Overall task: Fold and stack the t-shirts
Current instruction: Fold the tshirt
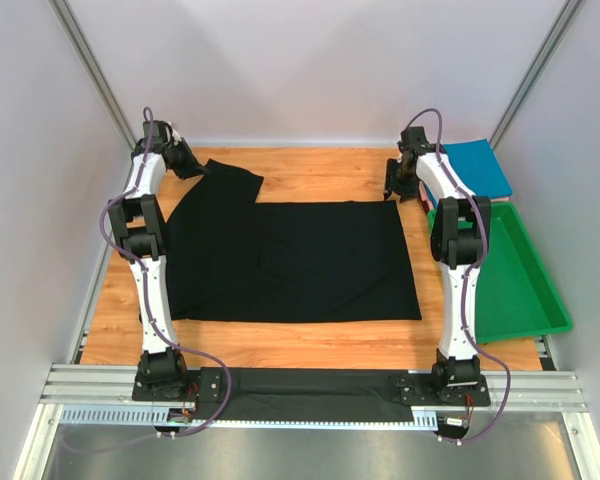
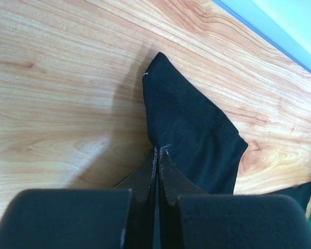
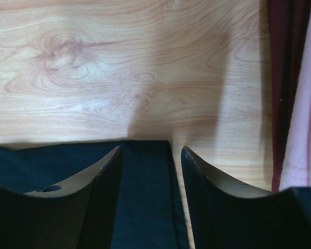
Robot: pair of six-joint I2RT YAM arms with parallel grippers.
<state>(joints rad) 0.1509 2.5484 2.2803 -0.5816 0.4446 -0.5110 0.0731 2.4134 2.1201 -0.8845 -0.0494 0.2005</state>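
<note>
Tray (image 1: 525,300) along the right edge of the table (image 1: 310,335), green, crossed in part by the right arm; plain green floor showing beside the arm. Teal shirt (image 1: 480,165) folded just beyond the tray's far end, outside it, one corner hidden by the arm.

Black shirt (image 1: 290,260) flat across the middle of the table, one sleeve reaching toward the far-left corner. Left claw (image 1: 192,163) at that sleeve tip, from above too dark against the cloth to read. Plain only from the left wrist: fingers (image 2: 173,181) pressed together on a fold of black fabric, a pointed flap running away from the pinch, shadow on the wood beside it.

Right claw (image 1: 390,188) at the shirt's far-right corner. Spread apart, seen only from the right wrist: one finger either side of the corner, black cloth between, nothing clamped. Touching the cloth or just above it: cannot tell.

Red shirt (image 3: 280,78) a dark strip at the right edge of the right wrist view, pale pink cloth (image 3: 306,104) beside it, both cut off by the frame; one garment or two, unclear. Not made out from above.
</note>
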